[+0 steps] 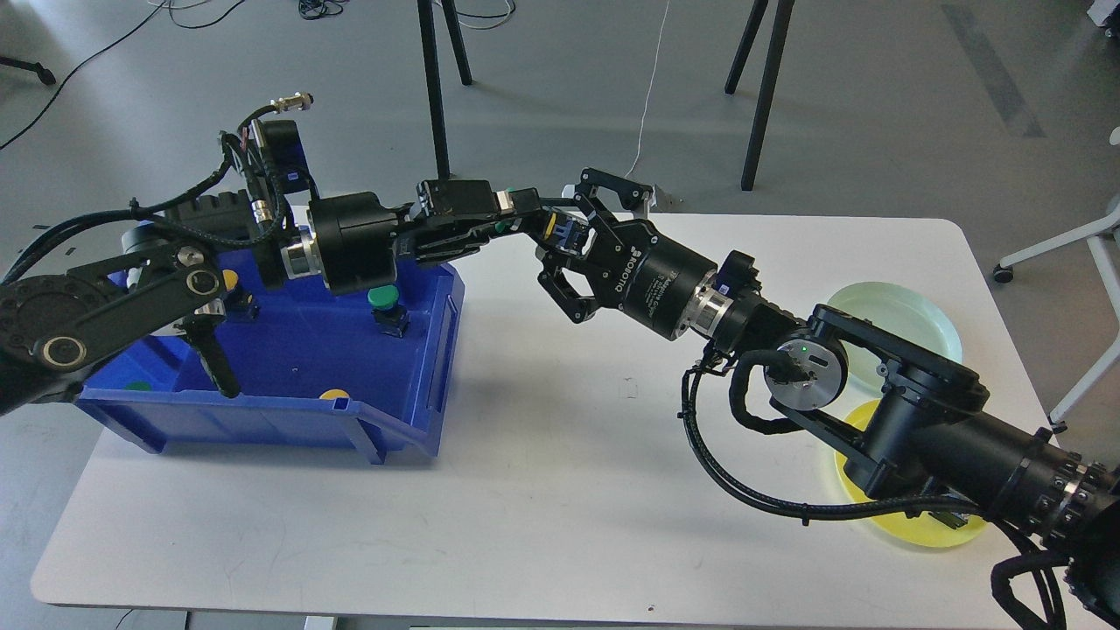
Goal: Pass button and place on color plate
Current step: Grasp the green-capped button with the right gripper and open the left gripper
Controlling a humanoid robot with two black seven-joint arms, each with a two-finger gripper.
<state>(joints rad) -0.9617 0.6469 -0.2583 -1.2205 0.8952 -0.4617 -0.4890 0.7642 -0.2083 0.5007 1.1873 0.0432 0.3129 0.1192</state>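
Observation:
My left gripper (544, 220) reaches right from above the blue bin (262, 411) and is shut on a small button (565, 233) with a yellow cap and a dark body, held above the table. My right gripper (579, 243) comes in from the right and is open, with one finger (604, 185) above the button and the other (560, 296) below it. I cannot tell whether they touch it. A pale green plate (919, 311) and a yellow plate (919, 529) lie at the table's right side, partly hidden by my right arm.
The blue bin holds more buttons: a green one (383, 300), a yellow one (333, 395) at the front wall, another yellow one (229, 280) behind my left arm. Tripod legs (433, 87) stand behind the white table (525, 490).

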